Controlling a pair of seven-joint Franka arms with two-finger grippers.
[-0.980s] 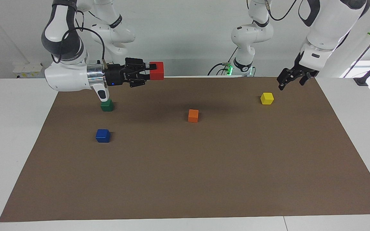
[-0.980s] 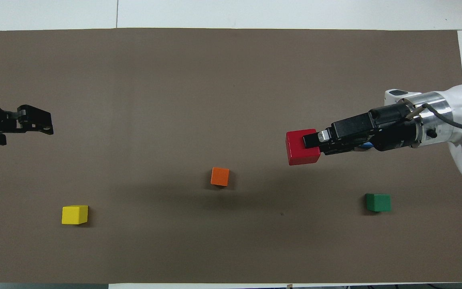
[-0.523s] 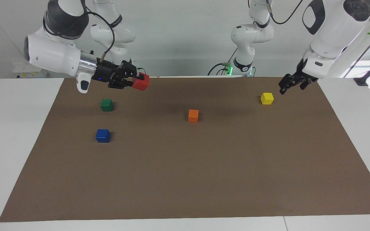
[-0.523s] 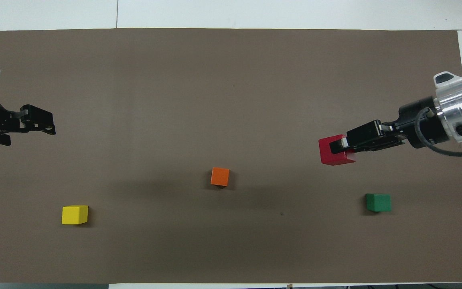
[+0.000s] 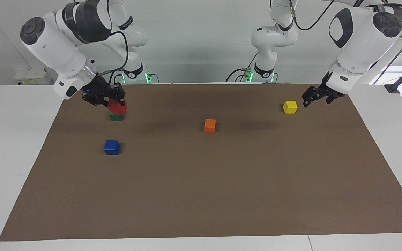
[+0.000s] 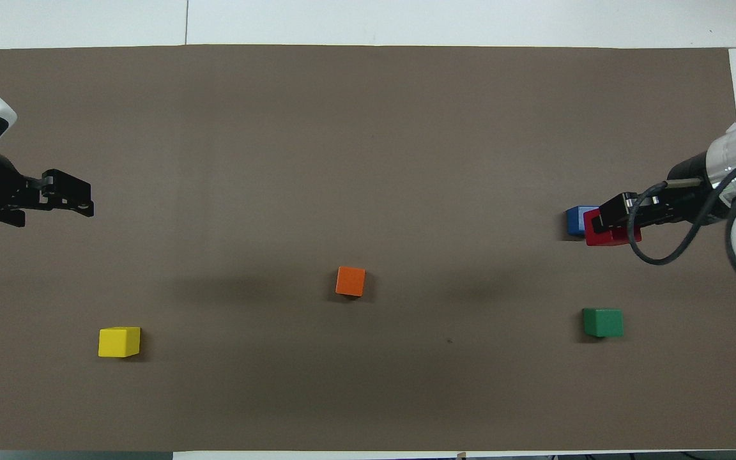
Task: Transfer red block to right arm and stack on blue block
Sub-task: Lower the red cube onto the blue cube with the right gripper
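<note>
My right gripper point(image 5: 116, 104) is shut on the red block point(image 5: 118, 108) and holds it in the air above the brown mat. In the facing view the block hangs just over the top of the green cube point(image 5: 116, 118), clear of the blue block point(image 5: 111, 147). In the overhead view the red block point(image 6: 599, 237) overlaps one edge of the blue block point(image 6: 574, 220), with my right gripper point(image 6: 612, 223) over it. My left gripper point(image 5: 313, 94) waits open and empty above the mat, beside the yellow cube point(image 5: 290, 106). It also shows in the overhead view point(image 6: 69, 199).
An orange cube point(image 5: 210, 125) sits mid-mat. The green cube point(image 6: 602, 322) is nearer to the robots than the blue block. The yellow cube point(image 6: 119, 342) sits toward the left arm's end. The brown mat point(image 5: 222, 195) covers most of the white table.
My right gripper has swung back toward its own end of the table and tipped downward, carrying the red block through mid-air to high above the blue block. The left gripper has barely moved.
</note>
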